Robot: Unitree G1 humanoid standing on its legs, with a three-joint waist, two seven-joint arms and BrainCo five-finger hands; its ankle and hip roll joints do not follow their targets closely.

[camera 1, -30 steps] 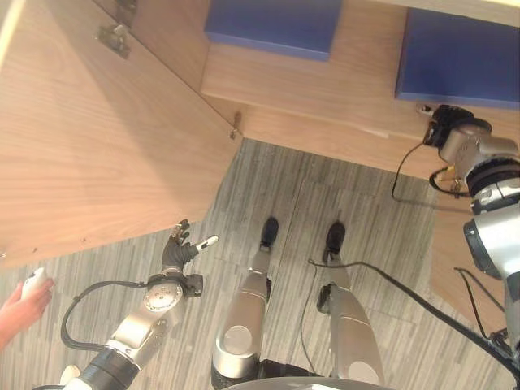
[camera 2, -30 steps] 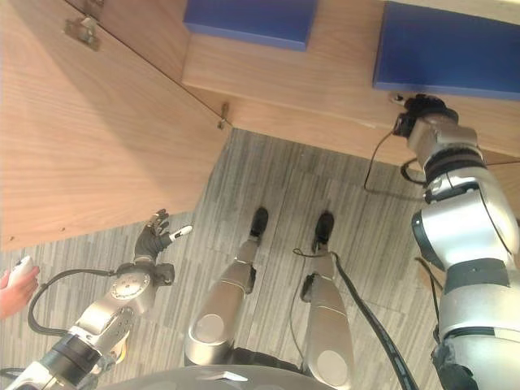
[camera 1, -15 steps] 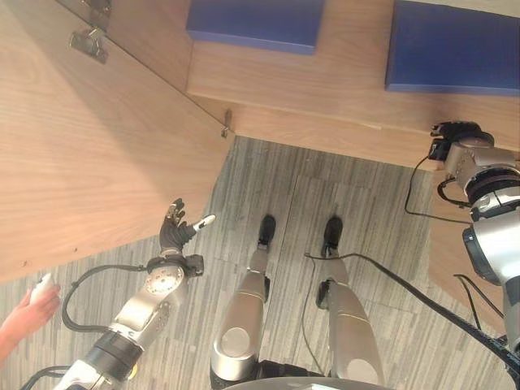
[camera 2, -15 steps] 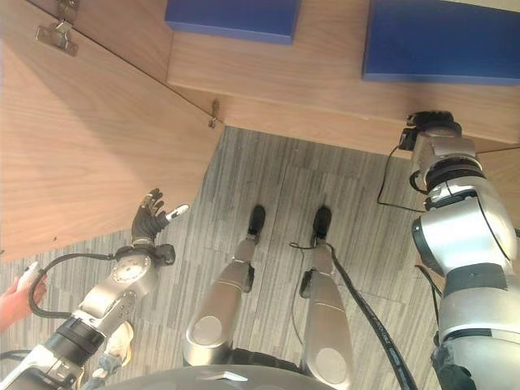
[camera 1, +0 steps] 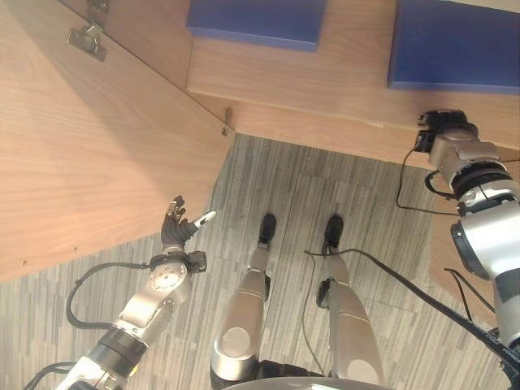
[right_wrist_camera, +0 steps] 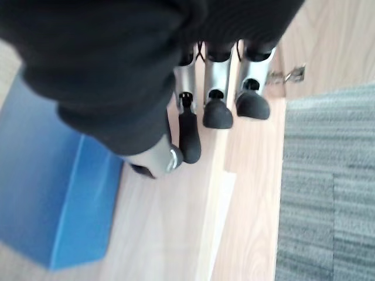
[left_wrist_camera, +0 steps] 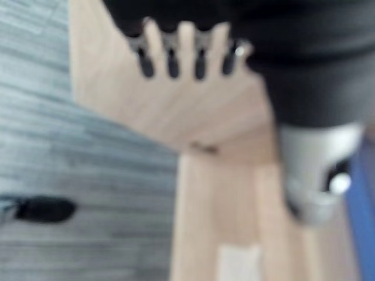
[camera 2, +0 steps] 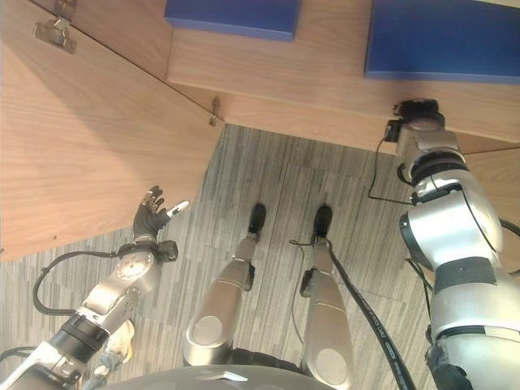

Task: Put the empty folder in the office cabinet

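Since a second ago my head camera has shifted and the person's hand at the lower left has gone from view, while my left hand has moved a little toward the door. Going by size: the cabinet door (camera 1: 89,154) swings open across my left, and the cabinet shelf (camera 1: 325,89) carries two blue folders, the right folder (camera 1: 455,49) and the left folder (camera 1: 256,20), both lying flat inside. My right hand (right_wrist_camera: 217,99) moves at the shelf's front edge just beside the right folder, fingers nearly closed, holding nothing. My left hand (camera 1: 179,236) hovers over the floor near the door's lower edge, fingers spread, empty too. My right hand is still in motion. The risk now is withdrawing carelessly: my right fingers could catch the folder's edge and drag it out.
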